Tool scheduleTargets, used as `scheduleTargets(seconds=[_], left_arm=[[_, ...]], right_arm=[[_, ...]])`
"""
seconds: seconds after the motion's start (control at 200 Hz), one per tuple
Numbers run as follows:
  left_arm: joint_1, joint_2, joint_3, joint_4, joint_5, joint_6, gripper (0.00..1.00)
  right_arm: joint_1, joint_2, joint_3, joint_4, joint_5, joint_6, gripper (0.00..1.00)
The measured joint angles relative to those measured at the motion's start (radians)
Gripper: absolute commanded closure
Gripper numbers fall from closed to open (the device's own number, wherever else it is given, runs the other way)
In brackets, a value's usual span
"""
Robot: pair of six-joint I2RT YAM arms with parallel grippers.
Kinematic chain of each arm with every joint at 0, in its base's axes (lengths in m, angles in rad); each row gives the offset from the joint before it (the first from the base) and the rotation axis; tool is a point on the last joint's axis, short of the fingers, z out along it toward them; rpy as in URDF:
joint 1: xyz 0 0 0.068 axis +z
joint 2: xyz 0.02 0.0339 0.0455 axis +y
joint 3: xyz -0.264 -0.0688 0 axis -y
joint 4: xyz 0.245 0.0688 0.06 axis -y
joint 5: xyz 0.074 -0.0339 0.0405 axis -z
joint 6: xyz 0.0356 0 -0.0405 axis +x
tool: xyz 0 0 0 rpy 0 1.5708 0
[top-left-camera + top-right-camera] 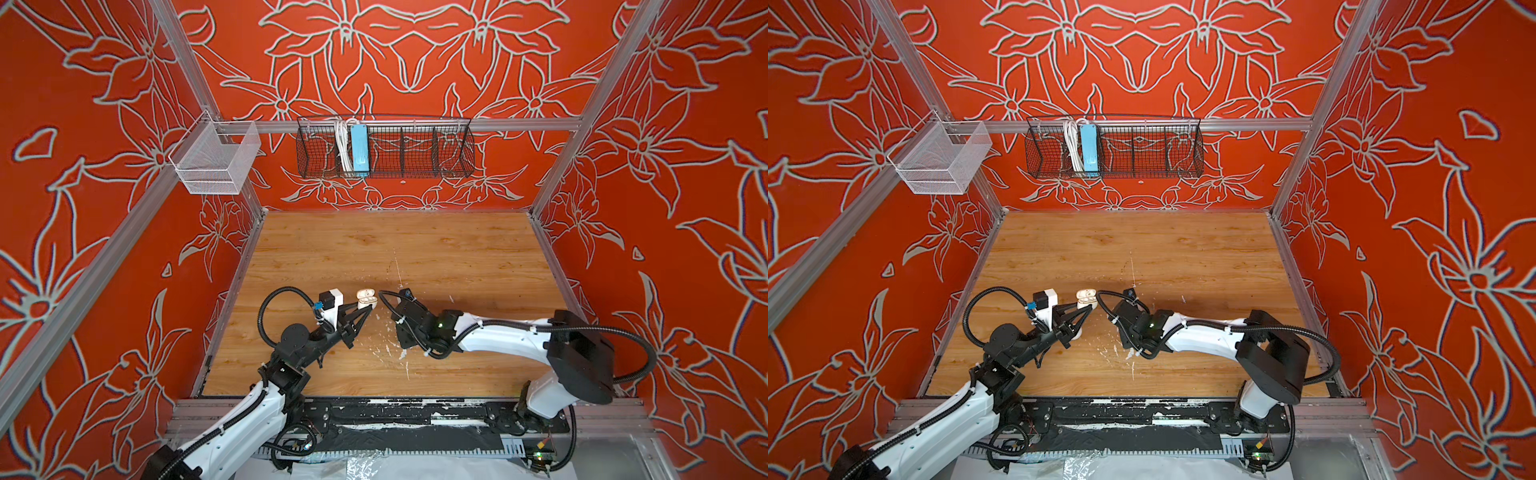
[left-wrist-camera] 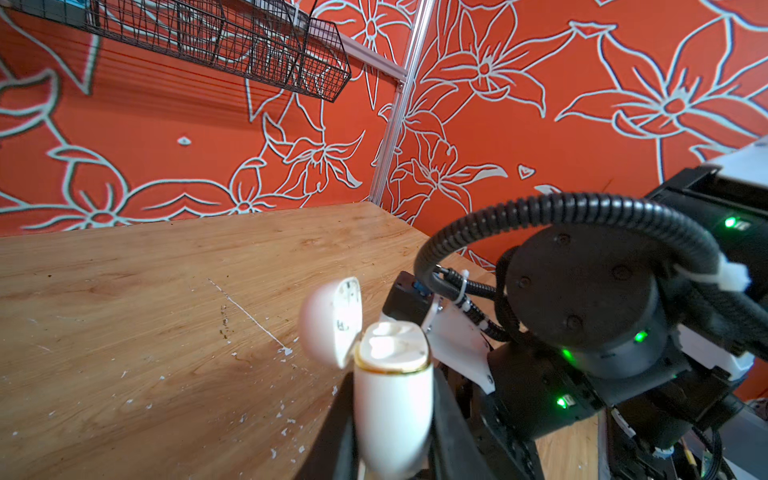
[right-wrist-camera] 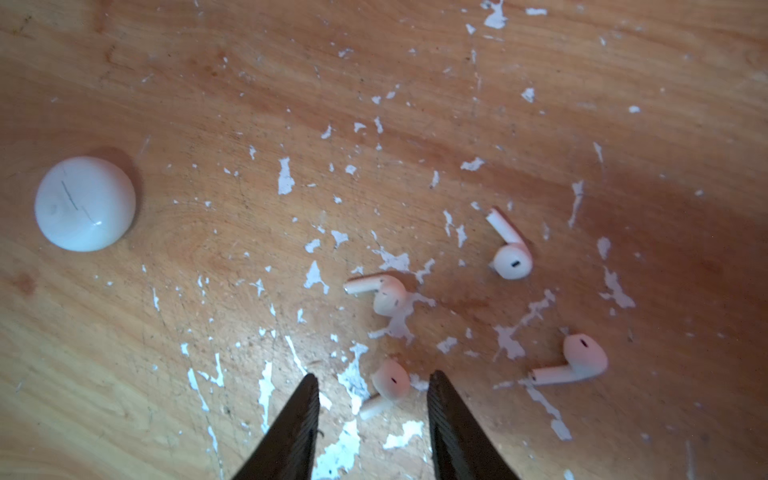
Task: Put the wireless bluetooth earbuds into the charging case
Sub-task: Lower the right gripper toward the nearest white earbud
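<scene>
The charging case (image 2: 392, 407) is white with a gold rim, and its lid (image 2: 330, 322) is hinged open. My left gripper (image 2: 392, 453) is shut on its body and holds it above the table in both top views (image 1: 366, 297) (image 1: 1087, 298). Several white earbuds lie loose on the wood in the right wrist view, among them these three (image 3: 511, 257) (image 3: 384, 293) (image 3: 577, 359). My right gripper (image 3: 374, 376) points down, open, with one earbud (image 3: 390, 384) lying between its fingertips, untouched. From above, the right wrist (image 1: 409, 320) hides its fingers.
A white domed disc (image 3: 85, 203) lies on the table apart from the earbuds. White paint flecks (image 3: 286, 176) cover the wood around them. A black wire basket (image 1: 384, 151) hangs on the back rail and a white mesh basket (image 1: 216, 160) on the left rail. The right arm's wrist sits close beside the held case.
</scene>
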Motion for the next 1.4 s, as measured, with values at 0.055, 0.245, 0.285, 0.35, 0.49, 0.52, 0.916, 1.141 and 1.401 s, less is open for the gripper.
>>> scheduleTargets(seconds=[0.055,0.245,0.285,0.35,0.49,0.52,0.916,1.141,1.401], left_arm=[[0.0,-0.008,0.0,-0.002,0.0,0.003,1.0],[0.0,-0.054,0.002,-0.048,-0.049,0.003,1.0],[0.0,-0.063,0.002,-0.068,-0.07,0.002,1.0],[0.0,-0.074,0.002,-0.094,-0.103,-0.001,1.0],[0.0,-0.082,0.002,-0.123,-0.142,-0.003,1.0],[0.0,-0.082,0.002,-0.126,-0.145,-0.003,1.0],[0.0,-0.087,0.002,-0.15,-0.157,-0.003,1.0],[0.0,-0.084,0.005,-0.151,-0.157,-0.002,1.0],[0.0,-0.075,0.01,-0.151,-0.157,-0.002,1.0]], right_arm=[[0.0,0.019,0.011,-0.011,0.002,0.0,0.54],[0.0,0.101,0.043,-0.051,0.021,0.0,0.56],[0.0,0.114,0.045,-0.053,0.027,0.001,0.56],[0.0,0.124,0.046,-0.064,0.038,0.002,0.56],[0.001,0.128,0.046,-0.084,0.071,0.006,0.56],[0.001,0.128,0.046,-0.087,0.077,0.008,0.56],[0.011,0.114,0.031,-0.116,0.115,0.019,0.56],[0.025,0.087,0.02,-0.116,0.113,0.021,0.5],[0.034,0.108,0.051,-0.129,0.112,0.018,0.47]])
